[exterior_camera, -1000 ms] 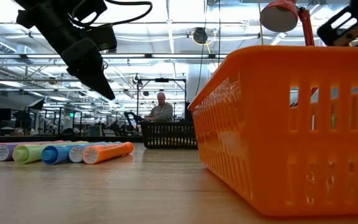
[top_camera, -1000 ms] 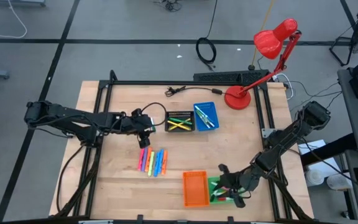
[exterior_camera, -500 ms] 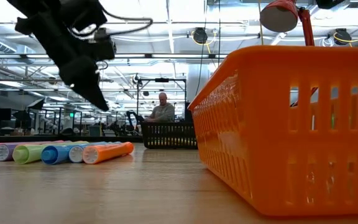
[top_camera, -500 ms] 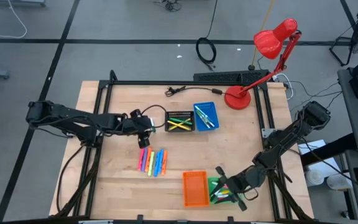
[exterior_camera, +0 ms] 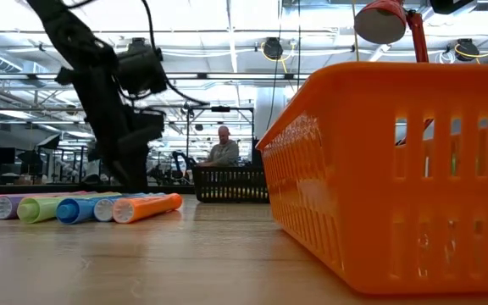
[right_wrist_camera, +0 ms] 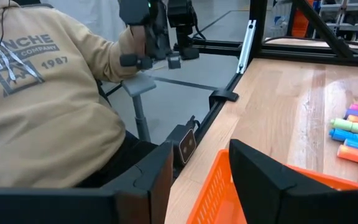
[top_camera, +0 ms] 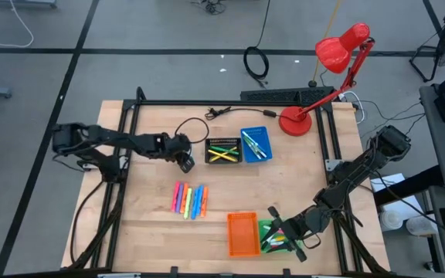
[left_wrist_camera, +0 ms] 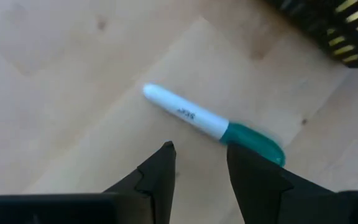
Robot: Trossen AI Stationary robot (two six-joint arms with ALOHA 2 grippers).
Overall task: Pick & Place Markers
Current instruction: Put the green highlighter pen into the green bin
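Note:
A white marker with a teal cap (left_wrist_camera: 211, 124) lies flat on the wood beside the black tray (top_camera: 223, 151). My left gripper (left_wrist_camera: 199, 154) hangs open just above it, pointing steeply down, its fingertips short of the marker's near side; it also shows low over the table in the low view (exterior_camera: 134, 174). Several bright markers (top_camera: 189, 201) lie side by side mid-table. My right gripper (top_camera: 275, 218) hovers open over the green tray (top_camera: 278, 238), nothing between its fingers (right_wrist_camera: 160, 174).
The black tray and the blue tray (top_camera: 255, 144) each hold a few markers, and the green tray holds some too. A red desk lamp (top_camera: 338, 54) stands at the far right corner. A person in a tan hoodie (right_wrist_camera: 48, 93) sits beyond the table's edge.
My left gripper has come down toward the table beside the black tray and rolled about its own axis, ending low over the white marker. My right gripper has tipped upward and left the upper right corner of the low view. No marker has moved.

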